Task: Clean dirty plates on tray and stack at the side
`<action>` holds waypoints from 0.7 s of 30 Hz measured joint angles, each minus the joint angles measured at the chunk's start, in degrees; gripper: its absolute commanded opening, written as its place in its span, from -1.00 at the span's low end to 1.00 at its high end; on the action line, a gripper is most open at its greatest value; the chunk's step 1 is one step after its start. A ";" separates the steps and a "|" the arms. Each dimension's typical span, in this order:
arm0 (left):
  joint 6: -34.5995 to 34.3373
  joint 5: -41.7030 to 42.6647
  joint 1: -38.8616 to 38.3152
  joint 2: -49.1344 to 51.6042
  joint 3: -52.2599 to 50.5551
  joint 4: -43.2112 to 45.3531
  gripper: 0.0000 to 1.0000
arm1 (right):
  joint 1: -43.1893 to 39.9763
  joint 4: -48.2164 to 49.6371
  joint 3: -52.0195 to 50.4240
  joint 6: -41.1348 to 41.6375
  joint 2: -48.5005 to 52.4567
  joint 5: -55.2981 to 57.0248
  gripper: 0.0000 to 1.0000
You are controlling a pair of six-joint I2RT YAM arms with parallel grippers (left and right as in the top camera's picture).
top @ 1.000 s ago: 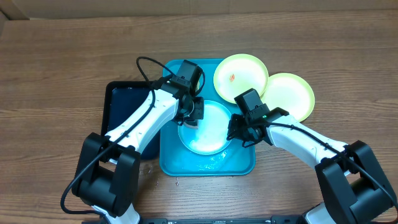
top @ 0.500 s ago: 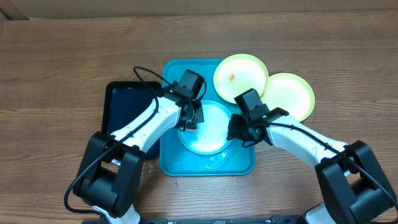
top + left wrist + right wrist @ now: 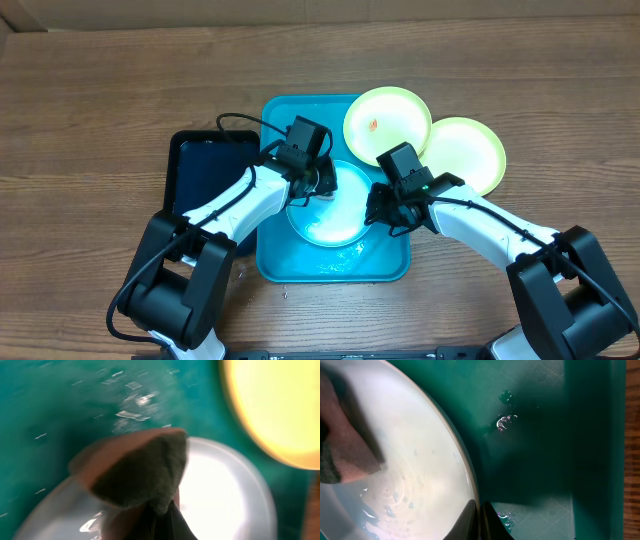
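A light-blue-rimmed plate (image 3: 335, 215) lies wet in the turquoise tray (image 3: 385, 262). My left gripper (image 3: 318, 185) is shut on a brown sponge with a dark green scouring face (image 3: 140, 467), pressed onto the plate's (image 3: 225, 490) upper left part. Over at the plate's right edge, my right gripper (image 3: 377, 215) is shut on the rim (image 3: 472, 490), one finger inside it and one outside (image 3: 480, 517). A lime-green plate with a small red smear (image 3: 387, 123) overlaps the tray's far right corner. To its right, a second lime-green plate (image 3: 465, 153) rests on the table.
A dark navy tray (image 3: 200, 170) lies against the turquoise tray's left side, under my left arm. Water droplets (image 3: 504, 422) sit on the tray floor. Bare wooden table surrounds everything.
My left gripper has shifted the sponge slightly rightward across the plate. The right gripper and the plates have not moved.
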 measured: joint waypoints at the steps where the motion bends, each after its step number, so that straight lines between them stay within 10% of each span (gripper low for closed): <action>1: 0.00 0.94 0.00 0.00 0.00 0.68 -0.92 | -0.02 -0.02 0.00 0.02 0.00 0.00 -0.92; 21: -0.50 -0.76 0.00 -7.52 1.88 -19.89 -0.91 | 0.00 -0.02 0.00 0.02 0.00 0.00 -0.92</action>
